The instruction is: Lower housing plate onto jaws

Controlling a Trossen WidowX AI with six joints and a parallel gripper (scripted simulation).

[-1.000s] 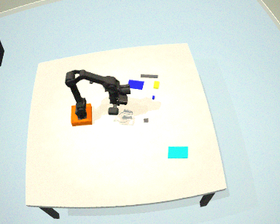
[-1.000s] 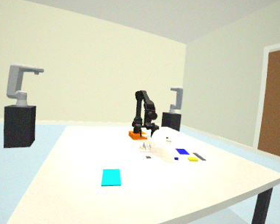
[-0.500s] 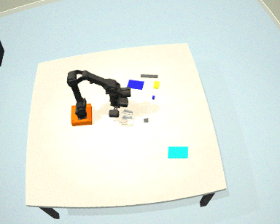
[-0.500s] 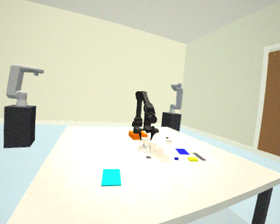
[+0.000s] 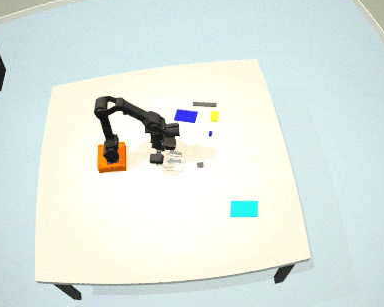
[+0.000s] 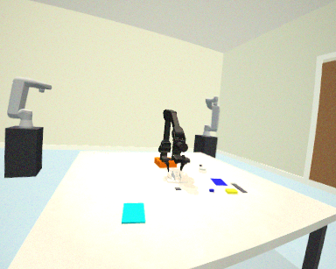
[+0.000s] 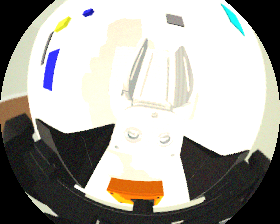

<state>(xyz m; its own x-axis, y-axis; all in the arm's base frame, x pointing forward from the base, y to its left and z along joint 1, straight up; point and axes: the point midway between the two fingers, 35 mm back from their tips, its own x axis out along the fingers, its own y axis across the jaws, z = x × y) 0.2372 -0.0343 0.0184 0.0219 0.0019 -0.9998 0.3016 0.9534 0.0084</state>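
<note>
The white housing plate (image 7: 150, 156), with two round holes, lies between the fingers. My gripper (image 5: 163, 151) (image 6: 176, 168) (image 7: 147, 133) is shut on it, low over the near side of the white gripper assembly. The two pale jaws, left jaw (image 7: 138, 72) and right jaw (image 7: 183, 75), stand up side by side beyond the plate's far edge in the wrist view. They also show as small grey-white shapes (image 5: 174, 154) (image 6: 175, 175) in the top and exterior views. The plate hides the jaw stubs, and white on white hides whether it touches them or is level.
Beyond the jaws are a dark grey block (image 5: 200, 165) (image 6: 178, 188) (image 7: 175, 20) and a cyan plate (image 5: 244, 209) (image 6: 133, 213). To one side are a blue plate (image 5: 186, 116) (image 7: 51, 70), yellow block (image 5: 214, 116), small blue block (image 5: 210, 133) and grey bar (image 5: 204, 104). The orange base (image 5: 111, 158) is behind.
</note>
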